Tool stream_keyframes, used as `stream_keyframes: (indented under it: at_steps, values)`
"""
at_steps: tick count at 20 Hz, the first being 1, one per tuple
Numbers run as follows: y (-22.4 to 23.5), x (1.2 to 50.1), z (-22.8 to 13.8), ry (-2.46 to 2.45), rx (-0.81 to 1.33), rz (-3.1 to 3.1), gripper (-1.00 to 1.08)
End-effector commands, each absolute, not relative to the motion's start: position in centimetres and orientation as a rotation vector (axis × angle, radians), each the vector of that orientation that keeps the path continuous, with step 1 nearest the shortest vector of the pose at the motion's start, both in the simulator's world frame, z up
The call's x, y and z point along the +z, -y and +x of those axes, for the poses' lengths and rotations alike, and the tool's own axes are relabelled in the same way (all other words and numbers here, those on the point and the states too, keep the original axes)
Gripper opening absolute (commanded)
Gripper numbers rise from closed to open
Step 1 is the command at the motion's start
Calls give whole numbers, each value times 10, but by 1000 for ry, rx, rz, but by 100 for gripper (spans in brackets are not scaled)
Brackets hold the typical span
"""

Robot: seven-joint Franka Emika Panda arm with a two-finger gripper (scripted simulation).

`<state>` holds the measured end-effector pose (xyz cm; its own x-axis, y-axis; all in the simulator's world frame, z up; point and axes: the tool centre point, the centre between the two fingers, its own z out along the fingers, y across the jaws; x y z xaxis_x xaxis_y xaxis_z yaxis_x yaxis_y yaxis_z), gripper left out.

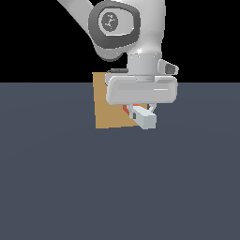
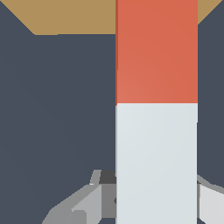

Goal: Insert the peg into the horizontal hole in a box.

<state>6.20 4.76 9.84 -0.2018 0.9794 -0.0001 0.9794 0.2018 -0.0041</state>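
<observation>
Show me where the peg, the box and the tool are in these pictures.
peg (image 2: 156, 109): wrist view, where orange-red meets white.
box (image 1: 105, 115): exterior view, bare tan face at the view's left of the tool.
tool (image 1: 143, 115): exterior view, between the fingertips holding the peg's white half.

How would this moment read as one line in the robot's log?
claw: shut on peg | orange end toward box | hole: hidden

The peg (image 1: 143, 117) is seen as a slim square-sectioned bar, half white and half orange-red, lying roughly level above the dark floor. Its white end is turned toward the exterior camera, while its orange-red half (image 2: 156, 50) is directed at the box (image 1: 108, 105). The box is shown as a plain tan-brown block standing upright behind the peg. Whether the peg's tip touches the box's face cannot be told; the hole is hidden.
</observation>
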Motion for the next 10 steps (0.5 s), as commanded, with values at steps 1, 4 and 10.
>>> stream_keyframes:
  at_steps: [1, 4, 10]
  values:
    - [-63, 100, 60, 2437, 0, -1982, -100]
    - [-87, 101, 54, 2438, -1, -1982, -100]
    - [-136, 101, 44, 2439, -2, -1982, -100]
